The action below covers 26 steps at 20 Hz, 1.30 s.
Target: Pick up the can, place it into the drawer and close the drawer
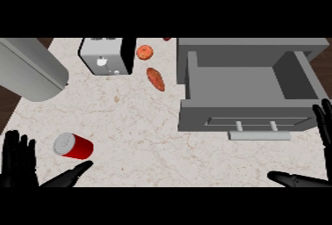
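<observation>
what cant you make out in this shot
Head view:
- right hand: palm cut off by the right edge.
- left hand: wrist cut off by the lower edge.
- drawer: floor near its front wall hidden by that wall.
- can: label too small to read.

A kitchen is shown, seen from steeply above. Most of the view is taken up by a pale marbled counter (149,127) with faint brown veining, of the kind fitted as a kitchen worktop. At the far side a silver toaster (103,56) is placed, its front control visible. Just to the right of it, food is laid directly on the counter: an orange round item (144,52) and, nearer, an elongated reddish-brown one, perhaps a sweet potato (156,79). At the right a grey drawer (250,90) is pulled open, with a bar handle (258,134) on its near front. A red can (73,146) is standing upright at the near left. Dark wooden flooring (8,99) is glimpsed beyond the counter's left edge.
</observation>
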Each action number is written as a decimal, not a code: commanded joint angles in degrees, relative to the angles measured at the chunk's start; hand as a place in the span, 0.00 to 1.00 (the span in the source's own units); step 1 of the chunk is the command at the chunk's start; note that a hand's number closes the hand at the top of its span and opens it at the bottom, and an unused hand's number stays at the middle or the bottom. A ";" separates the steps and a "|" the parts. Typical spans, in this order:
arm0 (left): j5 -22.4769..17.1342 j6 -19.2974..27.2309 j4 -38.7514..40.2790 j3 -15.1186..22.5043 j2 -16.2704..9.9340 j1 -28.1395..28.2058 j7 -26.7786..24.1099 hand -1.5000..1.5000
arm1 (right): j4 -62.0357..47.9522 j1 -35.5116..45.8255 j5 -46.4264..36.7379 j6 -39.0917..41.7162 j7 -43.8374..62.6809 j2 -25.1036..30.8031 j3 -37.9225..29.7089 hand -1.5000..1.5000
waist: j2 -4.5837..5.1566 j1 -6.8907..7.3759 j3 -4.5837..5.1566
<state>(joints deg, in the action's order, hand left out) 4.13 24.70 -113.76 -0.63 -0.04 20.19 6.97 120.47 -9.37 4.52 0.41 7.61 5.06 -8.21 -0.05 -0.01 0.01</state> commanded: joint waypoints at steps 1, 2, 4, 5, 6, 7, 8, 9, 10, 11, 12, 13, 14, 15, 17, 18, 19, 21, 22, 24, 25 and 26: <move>-0.87 3.70 6.83 2.60 0.04 0.36 -5.92 0.00 | 5.40 -2.39 1.08 0.48 2.73 0.15 -0.97 0.00 | -0.02 -0.12 0.01; -1.03 5.69 10.53 4.69 0.04 -0.73 -9.13 0.00 | 2.77 4.55 1.50 -0.90 7.34 2.33 -2.35 0.00 | 0.04 0.07 0.03; -3.65 2.85 7.94 1.54 0.04 4.59 -10.62 0.00 | 5.59 0.92 1.81 0.09 6.50 2.15 -3.25 0.00 | -0.04 0.14 0.01; -4.46 5.75 14.59 2.01 0.04 -1.20 -12.85 0.00 | 2.69 1.07 0.77 -0.04 3.69 0.51 -2.08 0.00 | 0.02 0.00 0.01; -3.97 5.50 16.41 -0.36 0.04 -3.93 -11.74 0.00 | 1.05 3.75 3.75 0.94 3.82 2.66 -5.48 0.00 | 0.05 -0.03 0.00; -7.48 3.75 21.01 -2.00 0.04 -3.50 -16.86 0.00 | 2.95 -2.49 2.94 3.26 0.25 1.38 -3.84 0.00 | 0.01 -0.22 0.02; -7.58 3.21 18.91 -2.76 0.04 -2.88 -15.38 0.00 | 4.43 1.60 3.07 1.82 5.58 2.91 -4.88 0.00 | 0.01 -0.01 0.01; -8.20 1.81 17.85 -3.44 0.04 -0.75 -16.66 0.00 | 5.87 1.25 1.56 0.32 7.06 1.23 -3.14 0.00 | 0.00 0.07 0.01; -9.94 1.24 22.77 -4.37 0.04 -1.98 -19.09 0.00 | 4.88 0.12 3.21 2.47 5.02 2.29 -4.75 0.00 | 0.01 -0.03 0.01; -8.58 1.79 21.76 -5.30 -0.03 -4.03 -16.95 0.00 | 3.16 0.09 2.58 1.69 3.45 0.51 -4.58 0.00 | 0.02 -0.03 -0.01; -12.90 -1.87 31.30 -8.11 0.04 -5.79 -24.17 0.00 | 2.55 0.59 3.57 2.50 3.21 1.72 -5.22 0.00 | 0.06 -0.12 0.04; -12.40 1.92 26.39 -2.96 0.04 -0.43 -24.55 0.00 | 5.40 0.09 3.35 1.72 5.90 1.30 -5.20 0.00 | -0.01 0.04 0.01; -9.33 3.14 26.52 -4.58 0.04 -6.31 -19.82 0.00 | 0.25 6.31 4.38 1.72 6.70 3.48 -6.73 0.00 | 0.05 0.07 -0.01; -12.43 -0.78 29.11 -7.85 -1.41 -6.03 -20.56 0.00 | 8.98 -1.49 2.15 1.68 7.15 0.17 -3.36 0.00 | 0.00 -0.15 0.01; -13.91 -1.09 34.33 -7.59 0.03 -6.15 -25.29 0.00 | 4.60 0.23 1.79 2.88 5.37 1.06 -4.13 0.00 | 0.03 -0.06 0.01; -12.38 -0.06 36.02 -8.24 -0.78 -9.34 -24.18 0.00 | 10.34 0.02 5.36 2.79 10.28 2.81 -6.93 0.00 | 0.01 -0.26 0.01; -13.81 -1.98 33.71 -8.69 -0.97 -5.44 -24.84 0.00 | 4.92 -1.33 0.07 2.48 3.51 -1.03 -3.43 0.00 | 0.02 -0.01 -0.01; -13.38 1.33 38.58 -6.96 0.02 -9.65 -27.63 0.00 | 9.43 -1.20 1.65 2.80 8.73 0.35 -4.36 0.00 | 0.02 -0.13 0.00; -14.61 -0.26 42.67 -8.24 0.02 -11.04 -30.47 0.00 | 9.78 1.36 4.51 2.13 11.03 2.17 -7.48 0.00 | 0.03 -0.15 0.02; -16.29 -2.20 46.34 -11.10 -0.61 -12.26 -32.29 0.00 | 8.82 -2.90 3.19 4.58 5.46 -0.02 -6.44 0.00 | 0.02 -0.24 0.01; -18.08 -4.38 46.26 -12.44 -2.34 -12.59 -31.27 0.00 | 4.58 1.91 0.69 3.57 6.16 1.39 -5.75 0.00 | 0.06 -0.01 0.01; -18.10 -3.21 48.21 -13.34 -2.39 -14.59 -31.43 0.00 | 8.08 -2.98 2.66 4.76 5.50 -0.83 -5.69 0.00 | 0.03 -0.22 0.00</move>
<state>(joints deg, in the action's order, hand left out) -11.63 22.99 -72.07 -10.44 -1.13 9.78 -22.26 127.23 -10.00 7.39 4.19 13.84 5.79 -14.37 -0.02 -0.12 0.02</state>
